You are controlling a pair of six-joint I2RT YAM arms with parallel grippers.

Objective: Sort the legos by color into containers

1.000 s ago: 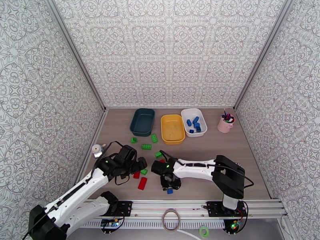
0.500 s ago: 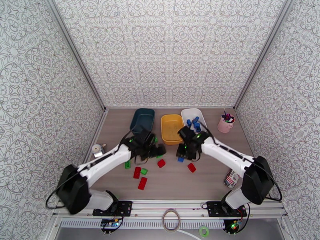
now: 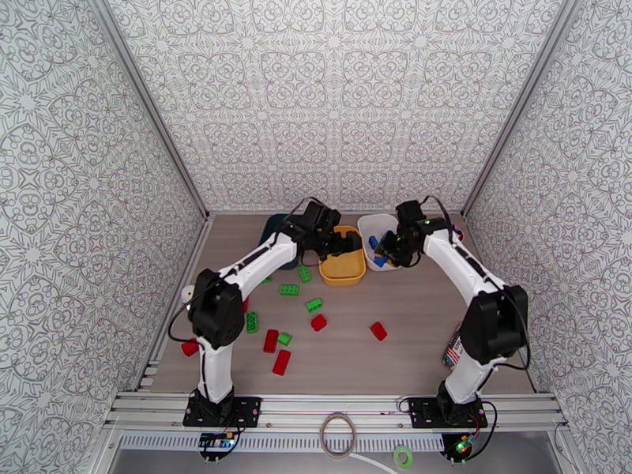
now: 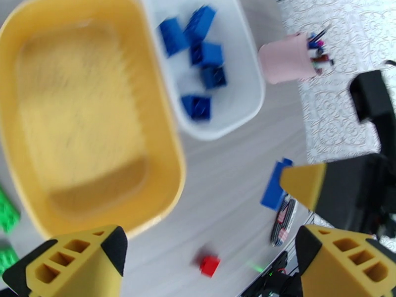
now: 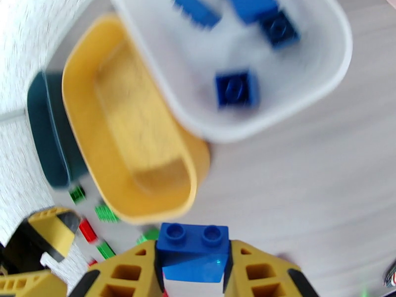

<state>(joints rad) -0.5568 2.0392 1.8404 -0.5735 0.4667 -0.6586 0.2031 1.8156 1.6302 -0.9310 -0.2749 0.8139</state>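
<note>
My right gripper [image 5: 193, 268] is shut on a blue lego [image 5: 193, 246] and hovers at the near rim of the white container [image 5: 317, 90], which holds several blue legos. From above, the right gripper [image 3: 387, 253] sits by the white container [image 3: 368, 227]. My left gripper [image 3: 346, 245] is open with nothing between its fingers [image 4: 74, 263], above the yellow container [image 3: 344, 272], whose bare floor [image 4: 74, 105] is visible. The left arm hides most of the dark teal container [image 3: 272, 227]. Red and green legos lie loose mid-table, such as a green one [image 3: 289, 289] and a red one [image 3: 379, 331].
A pink cup [image 4: 287, 58] with pens stands right of the white container. A flag-patterned packet [image 3: 452, 353] lies near the right arm's base. One red lego [image 3: 189, 348] sits at the table's left edge. Patterned walls close in the left, back and right sides.
Both arms swung from the table's front to the back. The right gripper carried the blue lego to the white container. The left gripper went from the loose legos to above the yellow container.
</note>
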